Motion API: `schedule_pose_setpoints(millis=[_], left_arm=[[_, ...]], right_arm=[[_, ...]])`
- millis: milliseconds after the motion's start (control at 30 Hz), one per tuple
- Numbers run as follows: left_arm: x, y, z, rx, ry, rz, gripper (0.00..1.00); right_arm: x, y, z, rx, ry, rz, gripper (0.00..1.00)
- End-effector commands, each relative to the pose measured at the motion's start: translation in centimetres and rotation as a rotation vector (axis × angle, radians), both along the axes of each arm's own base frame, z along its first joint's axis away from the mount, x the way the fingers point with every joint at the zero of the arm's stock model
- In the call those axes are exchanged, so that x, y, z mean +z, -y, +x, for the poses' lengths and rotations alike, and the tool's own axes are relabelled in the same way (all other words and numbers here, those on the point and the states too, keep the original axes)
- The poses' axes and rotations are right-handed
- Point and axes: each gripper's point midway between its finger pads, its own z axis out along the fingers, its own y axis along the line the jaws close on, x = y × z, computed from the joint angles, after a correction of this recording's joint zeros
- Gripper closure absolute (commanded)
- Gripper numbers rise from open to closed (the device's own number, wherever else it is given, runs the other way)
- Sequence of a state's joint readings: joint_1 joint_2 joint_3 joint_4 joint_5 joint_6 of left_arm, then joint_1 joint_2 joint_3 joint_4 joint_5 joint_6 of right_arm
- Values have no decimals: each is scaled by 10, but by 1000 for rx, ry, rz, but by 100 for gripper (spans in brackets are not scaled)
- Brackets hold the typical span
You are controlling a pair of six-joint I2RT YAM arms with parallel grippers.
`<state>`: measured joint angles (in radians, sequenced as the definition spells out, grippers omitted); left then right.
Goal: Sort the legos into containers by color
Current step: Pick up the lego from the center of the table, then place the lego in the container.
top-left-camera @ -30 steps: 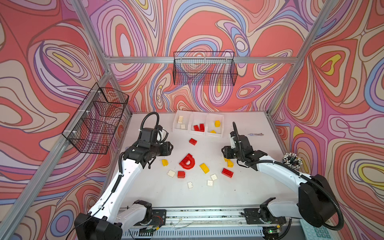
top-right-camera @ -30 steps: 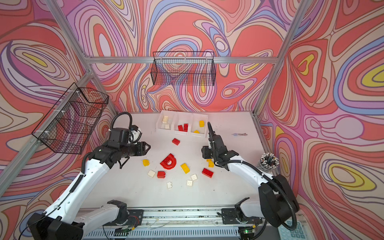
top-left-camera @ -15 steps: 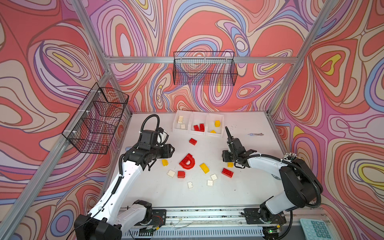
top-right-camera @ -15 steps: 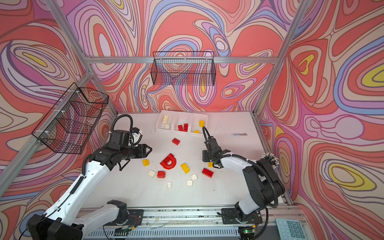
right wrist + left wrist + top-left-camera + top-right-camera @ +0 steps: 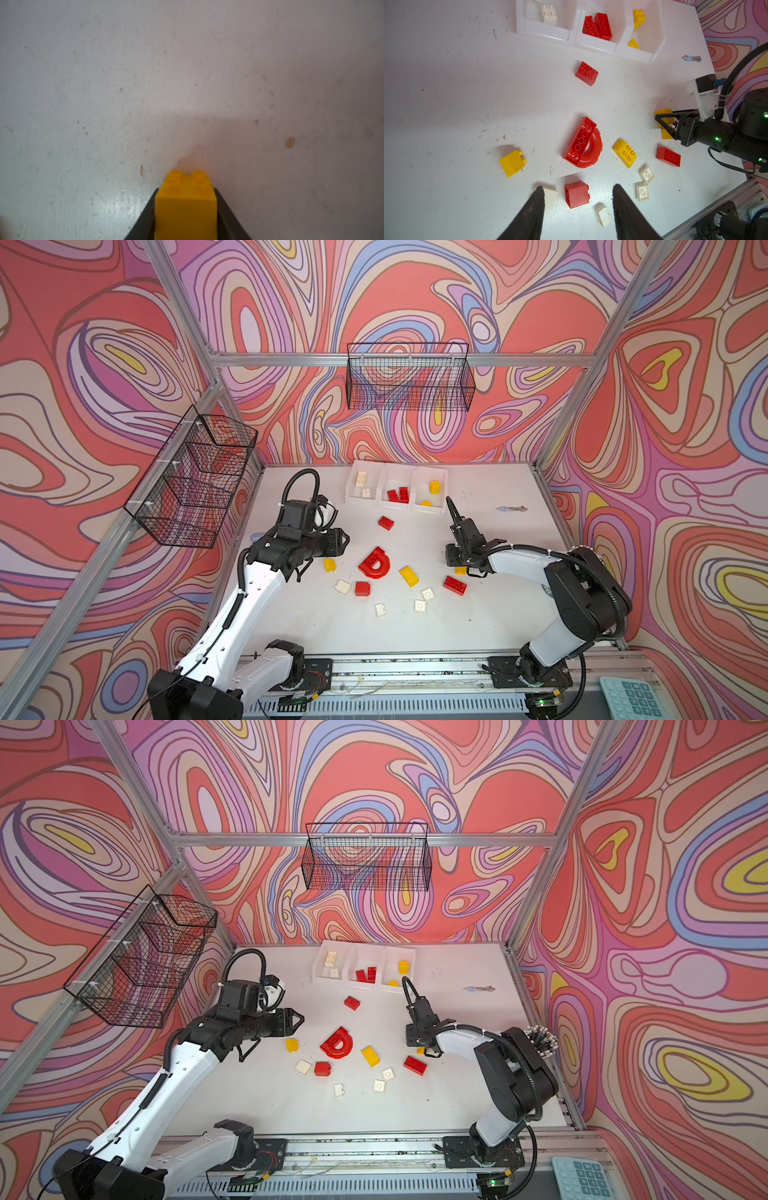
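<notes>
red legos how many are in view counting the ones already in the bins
6. Two red bricks in the middle bin; on the table, a lone brick nearest that bin, the D-shaped arch, a square brick, a long brick. The arms may hide more.

White arms (image 5: 253, 585), black joints (image 5: 582, 605), ribbed cables (image 5: 300, 471), dark left pincer (image 5: 578, 186)

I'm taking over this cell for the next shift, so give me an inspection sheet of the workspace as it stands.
Surface: white table, scuffed and speckled.
Job's things: three bins hold white, red, yellow bricks separately; a red arch and other bricks lie loose.
Clutter: small bluish item near the far edge, right arm's side.
Grippers: left gripper open, empty; right gripper shut on a yellow brick.
Cables: black hoses along both arms.
Surroundings: two wire baskets on patterned walls; calculator out front.
</notes>
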<state>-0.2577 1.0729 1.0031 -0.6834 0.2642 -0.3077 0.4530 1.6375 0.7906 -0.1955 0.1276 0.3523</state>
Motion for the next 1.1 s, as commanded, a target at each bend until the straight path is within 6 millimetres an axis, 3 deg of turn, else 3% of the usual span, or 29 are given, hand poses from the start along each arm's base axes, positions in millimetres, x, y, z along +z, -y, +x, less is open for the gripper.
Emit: schedule_pose_setpoints(millis=[0,300,500,867,900,1067], left_arm=[[-1,-1,-3,0,4,8,47],[-1,1,-3,-3,0,3,47],[-1,1,-3,-5,0,2,47],[-2,3,-4,-11,-2,-2,47],[-3,2,-4,-10,-3,3,47],[-4,3,-6,-14,0,24,47]], right_arm=[[8,-2,6,-6,21,-1,67],[45,-29,11,63,102,122,69],[78,-50,30,82,148,211,69],[123,-83,103,74,229,267,70],[113,-84,112,61,212,263,70],[112,-80,149,4,223,311,70]])
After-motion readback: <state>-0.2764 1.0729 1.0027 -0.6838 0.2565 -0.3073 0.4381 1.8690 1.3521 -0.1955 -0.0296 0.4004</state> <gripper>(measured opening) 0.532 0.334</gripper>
